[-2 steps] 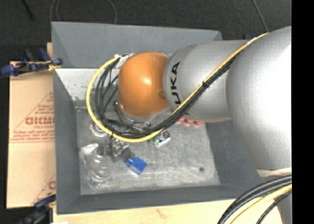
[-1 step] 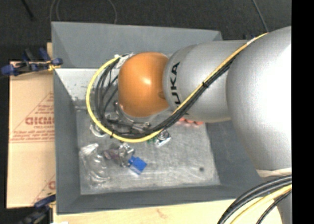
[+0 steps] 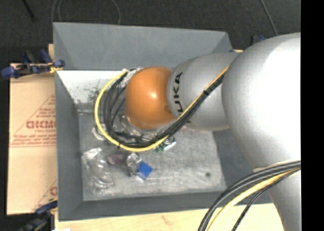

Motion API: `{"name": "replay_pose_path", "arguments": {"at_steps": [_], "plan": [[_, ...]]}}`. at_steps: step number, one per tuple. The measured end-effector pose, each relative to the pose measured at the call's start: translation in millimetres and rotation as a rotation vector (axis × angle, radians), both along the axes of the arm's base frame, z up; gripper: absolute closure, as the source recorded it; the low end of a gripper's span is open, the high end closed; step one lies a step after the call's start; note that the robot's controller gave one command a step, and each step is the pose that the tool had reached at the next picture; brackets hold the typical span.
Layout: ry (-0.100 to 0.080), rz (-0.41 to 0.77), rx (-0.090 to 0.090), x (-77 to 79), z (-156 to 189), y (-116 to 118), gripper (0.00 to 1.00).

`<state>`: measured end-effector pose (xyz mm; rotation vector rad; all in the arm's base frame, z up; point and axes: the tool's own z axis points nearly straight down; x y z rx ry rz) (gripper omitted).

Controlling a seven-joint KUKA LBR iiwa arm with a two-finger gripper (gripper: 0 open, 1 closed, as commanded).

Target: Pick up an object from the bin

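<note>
Arm: the silver arm (image 3: 217, 93) comes in from the right and bends down into the grey bin (image 3: 68, 144), with its wrist over the left-middle of the bin floor.
Wrist: a rounded orange cover (image 3: 148, 97) caps it, and a yellow cable (image 3: 101, 106) loops round the cover's left side and under it (both are parts of the robot).
Pincer: the pincer (image 3: 132, 132) sits low beneath the orange cover, close to the floor. It is largely hidden by the cover and by dark cables, so I cannot tell whether it is spread or pressed together.
Blue piece: a small blue piece (image 3: 145, 170) lies on the floor just beyond the pincer toward the bin's near wall, apart from it.
Silvery piece: a small silvery piece (image 3: 133, 162) lies at the blue piece's left edge, between it and the pincer (touching or only just beside, I cannot tell).
Purple thing: a small dark purple thing (image 3: 116, 160) lies just left of the silvery piece.
Green-and-white thing: a small green-and-white thing (image 3: 166, 145) peeks out from under the yellow cable at the wrist's lower right, just beside the pincer.
Heap: crumpled clear plastic things (image 3: 98, 168) lie heaped in the near-left part of the floor and reach up along the pincer's left side.
</note>
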<state>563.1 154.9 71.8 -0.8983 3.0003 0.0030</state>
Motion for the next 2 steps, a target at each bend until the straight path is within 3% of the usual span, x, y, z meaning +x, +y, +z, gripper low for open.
{"name": "replay_pose_path", "arguments": {"at_steps": [1,2], "plan": [[-0.003,-0.002,0.001,1.2,2.8,0.7,1.0],[-0.003,0.08,-0.005,-44.8,182.7,-82.5,1.0]]}}
